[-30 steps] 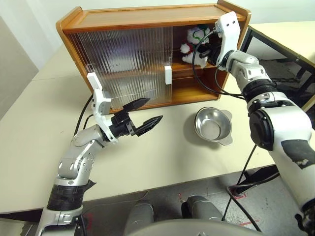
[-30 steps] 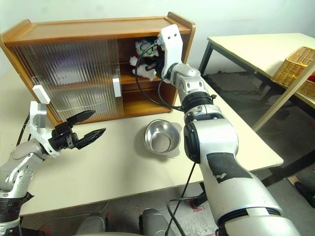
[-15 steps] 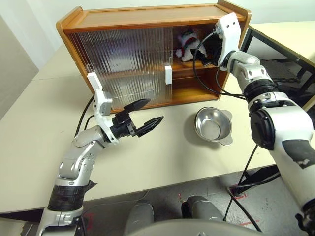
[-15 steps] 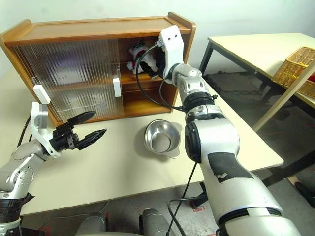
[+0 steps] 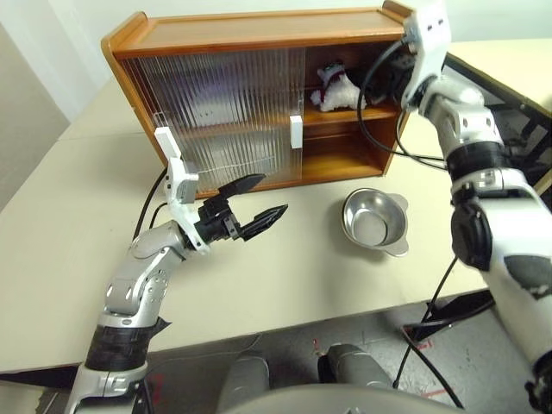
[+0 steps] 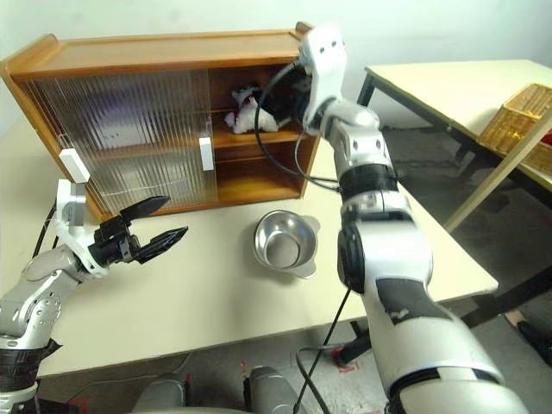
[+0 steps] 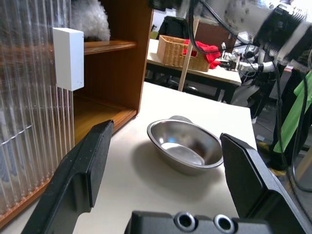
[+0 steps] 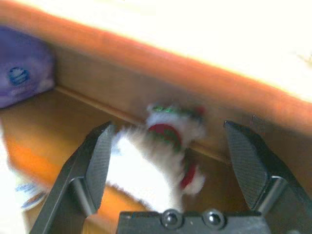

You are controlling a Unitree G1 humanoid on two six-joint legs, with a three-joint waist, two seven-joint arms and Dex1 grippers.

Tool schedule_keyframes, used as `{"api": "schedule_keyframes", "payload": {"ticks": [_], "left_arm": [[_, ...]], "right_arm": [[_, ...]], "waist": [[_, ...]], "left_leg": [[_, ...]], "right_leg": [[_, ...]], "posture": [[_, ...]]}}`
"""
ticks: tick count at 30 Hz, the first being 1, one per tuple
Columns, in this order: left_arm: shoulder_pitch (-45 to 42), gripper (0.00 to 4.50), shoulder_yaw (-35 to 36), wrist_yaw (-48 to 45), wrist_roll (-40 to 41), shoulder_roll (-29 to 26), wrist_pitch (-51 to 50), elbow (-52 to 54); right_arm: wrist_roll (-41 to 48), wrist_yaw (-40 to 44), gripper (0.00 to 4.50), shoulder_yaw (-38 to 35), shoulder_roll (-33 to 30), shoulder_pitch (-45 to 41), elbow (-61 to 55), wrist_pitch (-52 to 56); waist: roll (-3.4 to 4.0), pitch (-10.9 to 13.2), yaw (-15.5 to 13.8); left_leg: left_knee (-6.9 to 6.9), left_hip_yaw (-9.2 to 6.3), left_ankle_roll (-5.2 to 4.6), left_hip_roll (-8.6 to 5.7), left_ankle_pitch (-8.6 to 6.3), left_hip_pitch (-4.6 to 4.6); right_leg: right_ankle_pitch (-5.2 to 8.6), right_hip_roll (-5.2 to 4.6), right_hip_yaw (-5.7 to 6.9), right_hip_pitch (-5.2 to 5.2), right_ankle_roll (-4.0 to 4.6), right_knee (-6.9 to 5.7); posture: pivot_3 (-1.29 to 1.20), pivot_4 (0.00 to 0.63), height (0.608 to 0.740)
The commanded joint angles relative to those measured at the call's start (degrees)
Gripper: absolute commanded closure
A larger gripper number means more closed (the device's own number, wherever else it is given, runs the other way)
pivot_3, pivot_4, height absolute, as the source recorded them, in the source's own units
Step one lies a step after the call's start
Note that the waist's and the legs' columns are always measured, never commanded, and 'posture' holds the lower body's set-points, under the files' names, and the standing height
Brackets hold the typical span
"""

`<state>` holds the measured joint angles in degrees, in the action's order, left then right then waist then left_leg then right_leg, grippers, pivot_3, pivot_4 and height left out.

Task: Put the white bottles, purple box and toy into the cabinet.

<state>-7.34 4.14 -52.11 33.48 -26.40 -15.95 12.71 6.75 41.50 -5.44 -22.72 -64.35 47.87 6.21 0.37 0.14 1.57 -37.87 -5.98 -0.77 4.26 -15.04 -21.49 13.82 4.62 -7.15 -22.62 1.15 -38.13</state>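
The right claw [image 8: 165,161] stands spread and empty at the open right end of the cabinet [image 5: 259,34], level with the upper shelf; its fingers [image 8: 95,156] frame the toy [image 8: 165,156] without touching it, which reads as a release just made. The toy [image 5: 335,89] lies on that upper shelf, near its front edge, leaning on its side (tilted, not upright). Deeper along the same shelf the right wrist view shows the purple box [image 8: 22,73], already stowed. Something pale sits at the near corner of that view, possibly a white bottle, but it is too blurred to name. The left part of the cabinet is screened by the ribbed sliding doors [image 5: 216,112], so what lies behind them cannot be told.

The left claw [image 5: 252,205] hangs spread and empty over the worktop [image 5: 285,276] in front of the doors, apparently waiting. A steel bowl [image 5: 373,220], empty, rests on the worktop before the cabinet's open end.
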Motion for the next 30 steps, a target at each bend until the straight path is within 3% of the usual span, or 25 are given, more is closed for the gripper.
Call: {"api": "schedule_keyframes", "payload": {"ticks": [1, 4, 9, 17, 30], "left_arm": [[0.49, 0.0, -0.18, -0.33, 0.14, -0.39, -0.31, 0.37], [-0.27, 0.0, -0.36, -1.03, 0.2, -0.59, -0.44, -0.6], [-0.88, 0.0, -0.71, -1.76, 0.27, -0.64, -0.62, -1.27], [-1.28, 0.0, -0.87, -2.36, 0.14, -0.62, -0.61, -1.71], [-0.73, 0.0, -0.88, -2.63, 0.07, -0.55, -0.49, -1.42]], "right_arm": [[3.24, 3.06, 0.03, 0.26, -2.33, 8.47, -15.39, 9.8], [6.94, 3.97, 0.03, -1.32, -5.75, 18.44, -29.69, 18.98], [11.36, 3.64, 0.03, -4.09, -8.99, 25.26, -37.94, 25.9], [14.33, 5.39, 0.03, -5.13, -13.08, 33.04, -41.13, 30.89], [32.68, 8.74, 0.03, -14.28, -17.63, 35.9, -40.37, 55.31]], "waist": [[0.01, 0.01, -0.04], [0.0, 0.01, -0.06], [-0.05, 0.04, 0.8], [-0.18, 0.12, 2.06], [-0.18, 0.11, 2.24]], "left_leg": [[-0.05, 0.05, 0.0, -0.03, 0.0, 0.01], [-0.17, 0.21, 0.07, -0.08, 0.03, 0.02], [-0.22, 0.56, 0.1, -0.09, 0.02, 0.41], [-0.17, 0.51, 0.09, -0.1, 0.02, 1.33], [-0.02, 0.56, 0.48, -0.12, -0.29, 0.9]], "right_leg": [[0.0, 0.07, 0.02, 0.04, -0.06, -0.01], [0.0, 0.16, -0.08, 0.15, -0.22, 0.01], [0.18, 0.18, -0.23, 0.37, -0.78, 0.02], [0.17, 0.23, -0.23, 1.16, -0.75, 0.04], [0.7, 0.25, -0.23, 0.93, -0.67, 0.23]], "posture": [[-0.06, 0.0, 0.74], [-0.08, 0.0, 0.74], [-0.09, 0.0, 0.74], [-0.09, 0.0, 0.74], [-0.09, 0.0, 0.74]]}}
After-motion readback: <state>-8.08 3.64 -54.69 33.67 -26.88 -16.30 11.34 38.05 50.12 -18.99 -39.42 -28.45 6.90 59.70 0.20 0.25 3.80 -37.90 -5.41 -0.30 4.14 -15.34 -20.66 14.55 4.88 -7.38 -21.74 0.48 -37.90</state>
